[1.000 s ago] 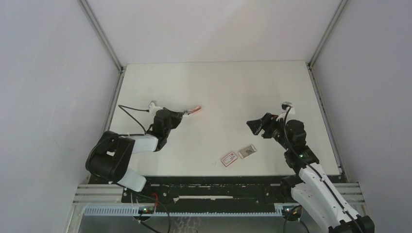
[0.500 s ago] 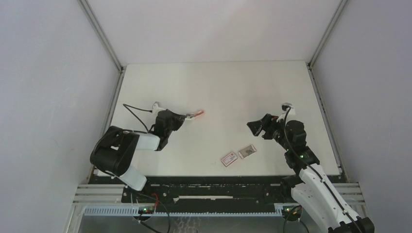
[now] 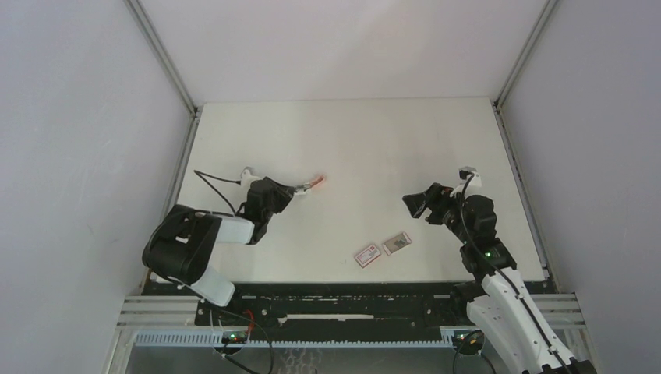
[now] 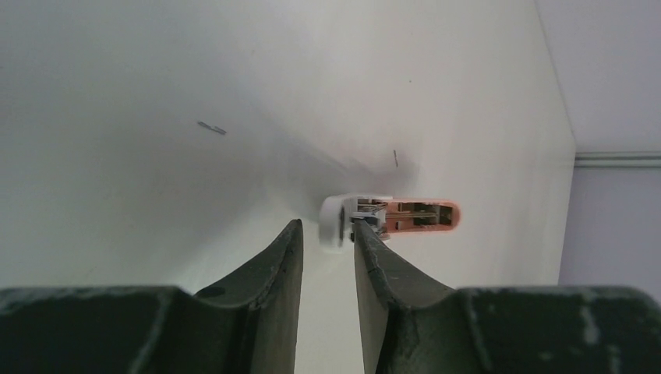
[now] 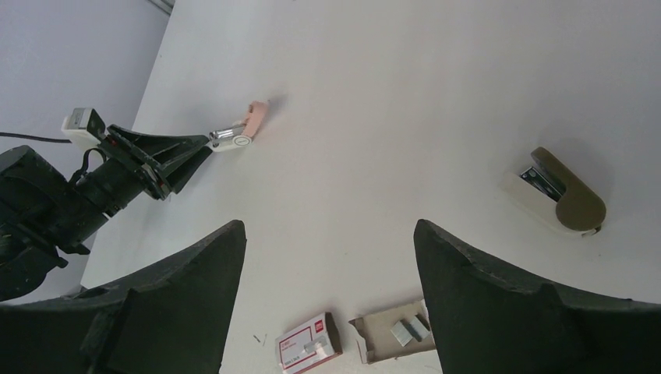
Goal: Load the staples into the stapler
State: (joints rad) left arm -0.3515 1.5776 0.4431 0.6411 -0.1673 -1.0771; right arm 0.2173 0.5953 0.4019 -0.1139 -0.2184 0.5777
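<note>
- Left gripper [image 4: 327,234]: jaws a narrow gap apart, with the white end of the pink stapler [image 4: 409,218] right at the tips. Can't tell if they touch.
- Stapler lies on the table [image 3: 351,140], well left of and beyond the red-label box [image 3: 368,255].
- Staples [image 5: 404,333] sit in the card tray [image 5: 372,347], just right of the box.
- Right gripper [image 5: 329,226]: spread wide and empty, up and right of the box.

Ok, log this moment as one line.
left gripper: open at white end of pink stapler | right gripper: open, empty | staples: in tray, not loaded
</note>
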